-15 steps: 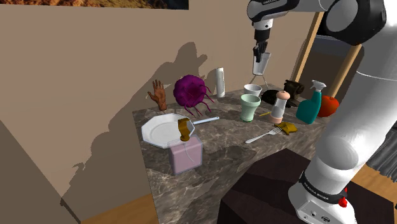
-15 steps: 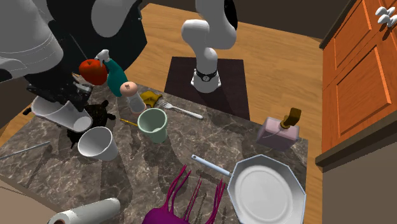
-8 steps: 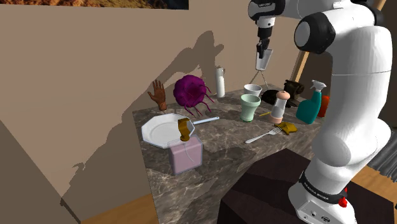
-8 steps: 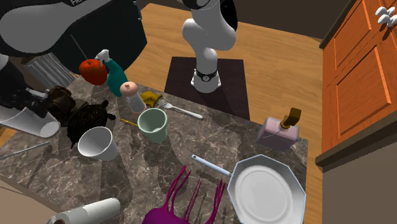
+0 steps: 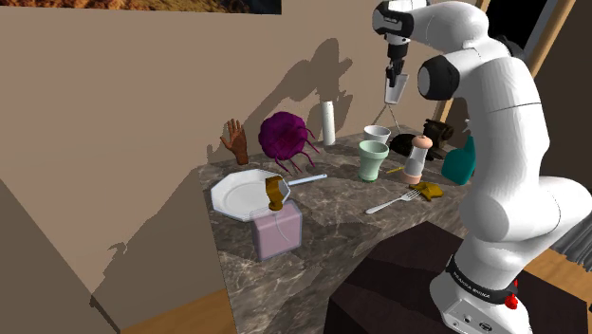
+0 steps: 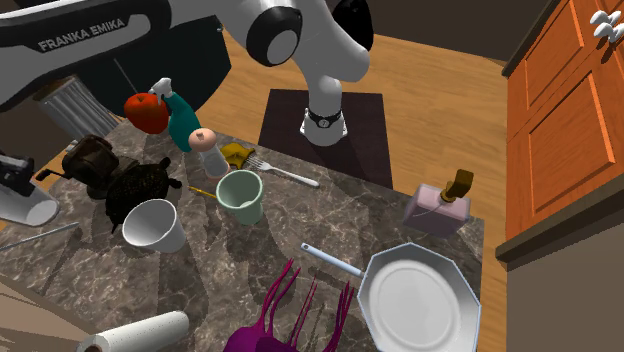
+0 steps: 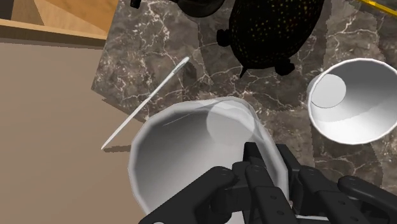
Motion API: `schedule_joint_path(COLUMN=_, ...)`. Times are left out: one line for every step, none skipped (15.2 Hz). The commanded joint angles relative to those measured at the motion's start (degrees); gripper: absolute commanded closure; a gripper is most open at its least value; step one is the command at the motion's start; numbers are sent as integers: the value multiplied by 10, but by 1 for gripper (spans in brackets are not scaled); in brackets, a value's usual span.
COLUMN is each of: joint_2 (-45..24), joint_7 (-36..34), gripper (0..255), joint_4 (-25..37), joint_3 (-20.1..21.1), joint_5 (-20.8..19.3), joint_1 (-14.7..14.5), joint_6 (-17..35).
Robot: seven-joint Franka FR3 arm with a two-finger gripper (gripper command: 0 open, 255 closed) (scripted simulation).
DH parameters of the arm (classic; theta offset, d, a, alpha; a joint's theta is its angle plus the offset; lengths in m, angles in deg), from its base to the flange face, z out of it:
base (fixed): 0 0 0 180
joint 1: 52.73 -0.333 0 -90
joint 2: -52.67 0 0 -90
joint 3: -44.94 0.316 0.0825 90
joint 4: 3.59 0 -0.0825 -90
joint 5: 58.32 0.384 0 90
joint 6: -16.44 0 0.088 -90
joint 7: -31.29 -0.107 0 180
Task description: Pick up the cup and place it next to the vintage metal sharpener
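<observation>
— Hand status?

— The hand (image 7: 267,158) is closed on the cup (image 7: 184,159). One finger sits inside the rim and one outside, with the wall clasped between them.

— Cup position?

— It is in the air, off the table (image 5: 332,223). In the shoulder view it hangs at upper centre-right of the frame, above the table's far end. In the second exterior view it sits at the left edge, tilted, just left of and a little below the sharpener (image 6: 88,165). I cannot tell whether the two touch. The wrist view has it over the table's edge, with a thin white rod (image 7: 146,102) lying beside its rim.

— Count of cups?

— Three. One is held. Two stand on the table: a white cup (image 6: 155,225) and a green cup (image 6: 242,195), near each other at centre-left of the second exterior view.

— Other items?

— One sharpener. One dark turtle (image 6: 135,190), between the sharpener and the white cup. One plate (image 6: 420,300) at lower right. One fork (image 6: 283,172). One spray bottle (image 6: 182,128). One roll (image 6: 135,335) at the bottom edge.
</observation>
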Motion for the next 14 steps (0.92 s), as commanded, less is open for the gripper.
schedule_joint_path(joint_2=7, joint_7=0, gripper=255, joint_4=-28, joint_3=-1, joint_5=-2, joint_1=-5, joint_6=21)
schedule_joint_path(joint_2=13, joint_7=-1, gripper=255, joint_4=-46, joint_3=-1, joint_5=-3, joint_1=-8, joint_6=33)
schedule_joint_path(joint_2=18, joint_7=-2, gripper=255, joint_4=-63, joint_3=-2, joint_5=-5, joint_1=-12, joint_6=45)
schedule_joint_path(joint_2=22, joint_7=-2, gripper=255, joint_4=-78, joint_3=-2, joint_5=-6, joint_1=-14, joint_6=56)
schedule_joint_path(joint_2=26, joint_7=-3, gripper=255, joint_4=-93, joint_3=-2, joint_5=-7, joint_1=-17, joint_6=66)
schedule_joint_path(joint_2=30, joint_7=-4, gripper=255, joint_4=-106, joint_3=-3, joint_5=-8, joint_1=-19, joint_6=76)
schedule_joint_path(joint_2=33, joint_7=-4, gripper=255, joint_4=-119, joint_3=-3, joint_5=-9, joint_1=-21, joint_6=86)
schedule_joint_path(joint_2=35, joint_7=-5, gripper=255, joint_4=-132, joint_3=-3, joint_5=-10, joint_1=-23, joint_6=95)
schedule_joint_path(joint_2=38, joint_7=-6, gripper=255, joint_4=-143, joint_3=-3, joint_5=-11, joint_1=-25, joint_6=105)
schedule_joint_path(joint_2=40, joint_7=-6, gripper=255, joint_4=-155, joint_3=-3, joint_5=-11, joint_1=-27, joint_6=114)
schedule_joint_path(joint_2=41, joint_7=-7, gripper=255, joint_4=-165, joint_3=-3, joint_5=-12, joint_1=-29, joint_6=122)
schedule_joint_path(joint_2=43, joint_7=-7, gripper=255, joint_4=-175, joint_3=-3, joint_5=-12, joint_1=-30, joint_6=131)
schedule_joint_path(joint_2=44, joint_7=-8, gripper=255, joint_4=-185, joint_3=-3, joint_5=-13, joint_1=-31, joint_6=140)
schedule_joint_path(joint_2=45, joint_7=-9, gripper=255, joint_4=-195, joint_3=-3, joint_5=-13, joint_1=-32, joint_6=148)
